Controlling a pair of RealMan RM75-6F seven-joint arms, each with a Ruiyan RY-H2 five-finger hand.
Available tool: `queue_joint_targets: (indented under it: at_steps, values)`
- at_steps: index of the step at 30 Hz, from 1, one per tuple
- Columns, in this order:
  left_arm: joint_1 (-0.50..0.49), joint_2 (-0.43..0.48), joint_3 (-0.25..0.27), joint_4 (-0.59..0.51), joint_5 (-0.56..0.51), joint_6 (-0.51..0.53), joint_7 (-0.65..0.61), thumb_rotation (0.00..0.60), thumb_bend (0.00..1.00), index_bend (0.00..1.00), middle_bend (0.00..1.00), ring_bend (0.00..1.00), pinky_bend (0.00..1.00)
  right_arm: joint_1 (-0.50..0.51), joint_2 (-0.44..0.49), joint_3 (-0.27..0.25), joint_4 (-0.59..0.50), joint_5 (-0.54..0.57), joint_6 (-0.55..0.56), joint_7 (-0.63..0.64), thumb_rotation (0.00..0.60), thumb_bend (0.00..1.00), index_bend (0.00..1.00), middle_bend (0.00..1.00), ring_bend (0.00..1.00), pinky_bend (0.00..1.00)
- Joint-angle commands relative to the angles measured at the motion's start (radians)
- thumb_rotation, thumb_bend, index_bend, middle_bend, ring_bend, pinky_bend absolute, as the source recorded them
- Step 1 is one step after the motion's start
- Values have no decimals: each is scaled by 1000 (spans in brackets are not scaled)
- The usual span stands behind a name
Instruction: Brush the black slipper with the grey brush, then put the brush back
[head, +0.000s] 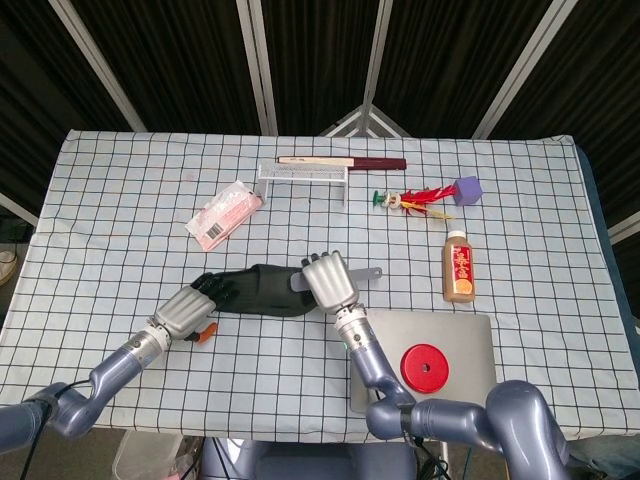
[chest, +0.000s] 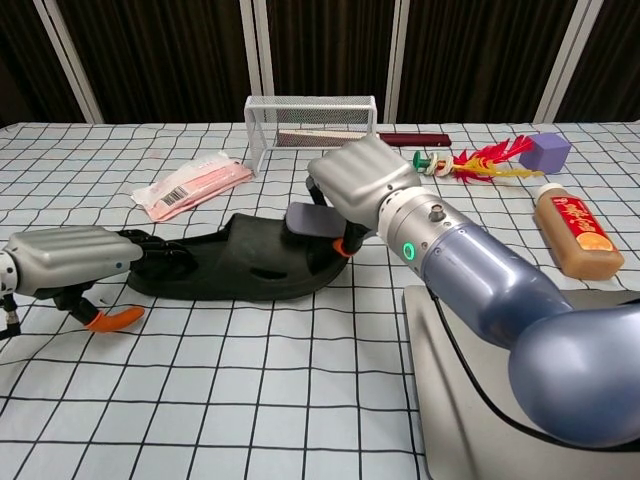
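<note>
Bench (head: 120, 190), covered in a white cloth with a dark grid; its front-left and left-centre portions lay open, as did the strip between the slipper and the rear row of items. Rear row, left to right: pink packet (head: 225, 214) (chest: 190, 184), white wire rack (head: 303, 175) (chest: 310, 116) with a dark red stick (head: 345, 161) just behind it, feathered toy (head: 415, 201) (chest: 470, 162), purple block (head: 467, 189) (chest: 545, 152). Brown bottle (head: 458, 266) (chest: 573, 229) lay on its side near the right edge; grey tray (head: 455, 335) with a red disc (head: 425, 366) on it sat at front right, close beside the right forearm. Black slipper (head: 255, 290) (chest: 235, 262): matte, sole down, lying lengthwise across the bench's front centre, a small slot visible in its upper. Grey brush (head: 345, 276) (chest: 310, 220): flat grey body, set at the slipper's right end, handle projecting right in the head view. Right robot hand (head: 328, 282) (chest: 362, 180): fingers curled down around the brush, gripping it, back of the hand upward, forearm running to the front right. Left robot hand (head: 182, 312) (chest: 68, 258): back upward, dark fingers (chest: 150, 248) extended onto the slipper's left end and resting on it, an orange tip showing beneath; whether they clasped the slipper could not be told.
</note>
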Motion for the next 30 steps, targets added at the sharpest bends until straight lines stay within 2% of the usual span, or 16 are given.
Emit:
queue_joint_targets:
  at_steps: [1,10,14,21,30]
  values:
    - [-2,-1,1,-2,-2,-2,1,470,690,0,24,0,0,0,-10,1,-9,2,-1,-17,600,771,813,759,591,637]
    - [-9,25,2,-53,-39,-23,34,471,722,0,38,0,0,8,-52,-11,-27,-2,27,-126,600,771,813,759,591,618]
    - [-16,39,-1,-92,-62,-31,71,471,728,0,11,0,0,17,-72,-15,-23,-11,37,-175,600,771,813,759,591,618]
    - [-27,38,-4,-100,-70,-38,67,471,733,0,10,0,0,37,-102,20,-21,1,38,-217,600,770,813,759,591,615]
    - [-37,46,-1,-116,-71,-46,61,472,737,0,12,0,0,48,-110,32,-55,-5,63,-290,600,770,813,759,591,608]
